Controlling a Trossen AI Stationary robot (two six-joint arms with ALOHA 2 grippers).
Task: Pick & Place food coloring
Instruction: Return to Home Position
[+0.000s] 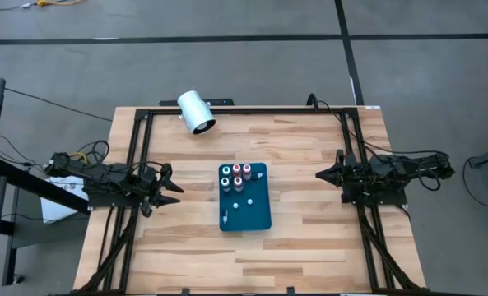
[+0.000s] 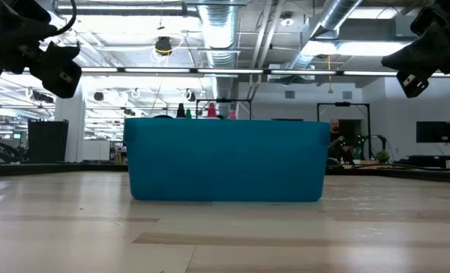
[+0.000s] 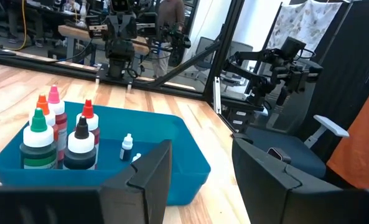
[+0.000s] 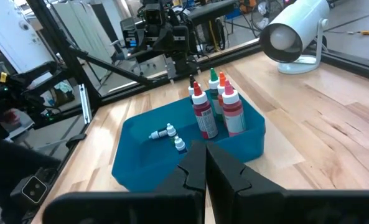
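The food coloring bottles [image 1: 235, 176] stand upright in the far part of a flat blue tray [image 1: 256, 215] at the table's middle. They are white above and dark or red below, with green, black, red, orange and pink tops [image 3: 60, 134] [image 4: 214, 109]. Two tiny bottles [image 4: 170, 137] lie on the tray floor. My left gripper [image 1: 174, 187] hovers level at the tray's left, open, with nothing between its fingers [image 3: 200, 177]. At the tray's right my right gripper [image 1: 320, 174] hovers shut and empty [image 4: 204, 171]. In the low view only the bottle tops [image 2: 209, 112] show over the tray rim.
A large white cylinder [image 1: 196, 112] lies on its stand at the table's far edge, left of middle. Black frame rails [image 1: 137, 148] run along the table's left, right and far sides. Bare wood [image 1: 252, 263] lies between the tray and the near edge.
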